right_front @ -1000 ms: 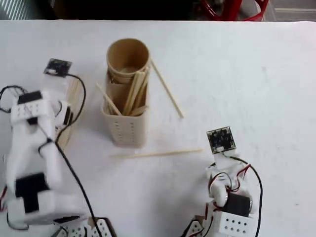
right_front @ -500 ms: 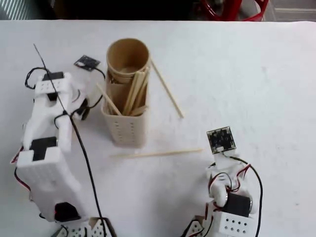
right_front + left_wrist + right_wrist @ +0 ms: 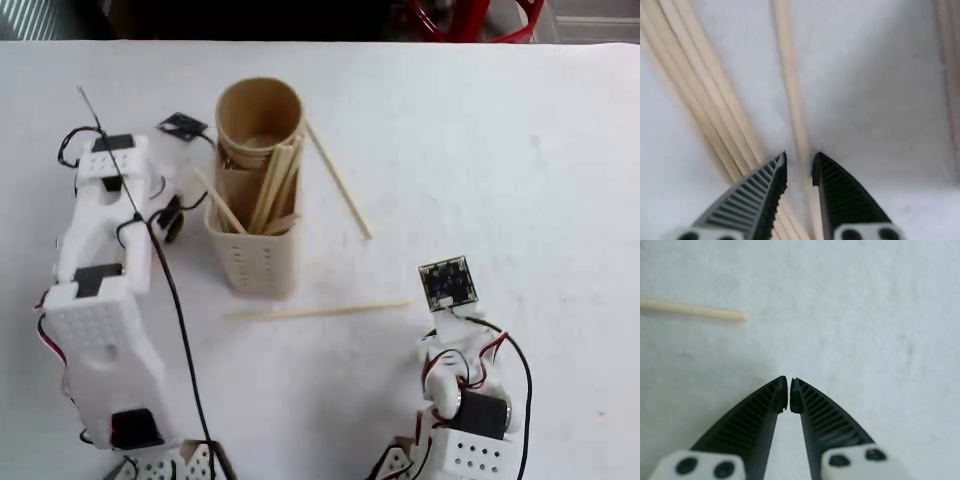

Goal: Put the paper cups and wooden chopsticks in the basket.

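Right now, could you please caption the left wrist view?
Left hand poised over a single wooden chopstick beside a bundle.

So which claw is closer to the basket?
Left. The left claw sits close beside the basket, over loose chopsticks; the right claw is farther off, near a lone chopstick.

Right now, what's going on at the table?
The basket holds a paper cup and several chopsticks. A slanted chopstick lies on the table beside the basket, and a crosswise chopstick lies between the basket and the right arm. The left gripper is down over another bunch of chopsticks, lined up on one. The right gripper is shut and empty near the crosswise chopstick's tip.
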`<state>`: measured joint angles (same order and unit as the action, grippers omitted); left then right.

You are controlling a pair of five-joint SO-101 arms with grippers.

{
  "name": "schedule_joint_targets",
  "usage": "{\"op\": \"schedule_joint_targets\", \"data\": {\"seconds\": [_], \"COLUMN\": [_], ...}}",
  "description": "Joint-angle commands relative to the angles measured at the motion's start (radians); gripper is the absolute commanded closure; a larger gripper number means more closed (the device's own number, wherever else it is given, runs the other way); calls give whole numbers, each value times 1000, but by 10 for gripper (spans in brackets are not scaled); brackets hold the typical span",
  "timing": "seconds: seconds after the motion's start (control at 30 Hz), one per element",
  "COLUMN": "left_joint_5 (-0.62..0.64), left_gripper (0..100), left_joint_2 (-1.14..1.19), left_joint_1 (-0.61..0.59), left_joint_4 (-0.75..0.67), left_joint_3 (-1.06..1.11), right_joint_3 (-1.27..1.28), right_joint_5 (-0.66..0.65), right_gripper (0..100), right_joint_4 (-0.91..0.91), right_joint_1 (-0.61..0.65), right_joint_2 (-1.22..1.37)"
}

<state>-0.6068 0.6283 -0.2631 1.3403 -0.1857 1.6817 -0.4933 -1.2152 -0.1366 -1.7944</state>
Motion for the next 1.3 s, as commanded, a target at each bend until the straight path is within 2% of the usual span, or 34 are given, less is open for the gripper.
{"op": "schedule_joint_targets", "data": {"seconds": [0.0, 0.33, 0.5, 0.87, 0.97, 1.13, 1.27], "left_joint_5": [-21, -12, 71, 239, 269, 293, 290], "left_gripper": [972, 976, 976, 976, 976, 976, 974], "left_joint_2": [13, -85, -257, -739, -915, -1262, -1484], "left_joint_1": [15, 8, 10, 8, 15, 18, 145], "left_joint_4": [31, 66, 135, 206, 190, 87, 41], "left_joint_3": [-18, -8, -8, 9, 89, 239, 319], "right_joint_3": [9, 9, 9, 9, 9, 9, 9], "right_joint_5": [-9, -9, -9, -9, -9, -9, -9], "right_gripper": [974, 974, 974, 974, 974, 974, 974], "right_joint_4": [-2, -2, -2, -2, -2, -2, -2], "right_joint_1": [-12, -12, -12, -12, -12, -12, -12], "right_joint_2": [-7, -7, -7, -7, -7, -7, -7]}}
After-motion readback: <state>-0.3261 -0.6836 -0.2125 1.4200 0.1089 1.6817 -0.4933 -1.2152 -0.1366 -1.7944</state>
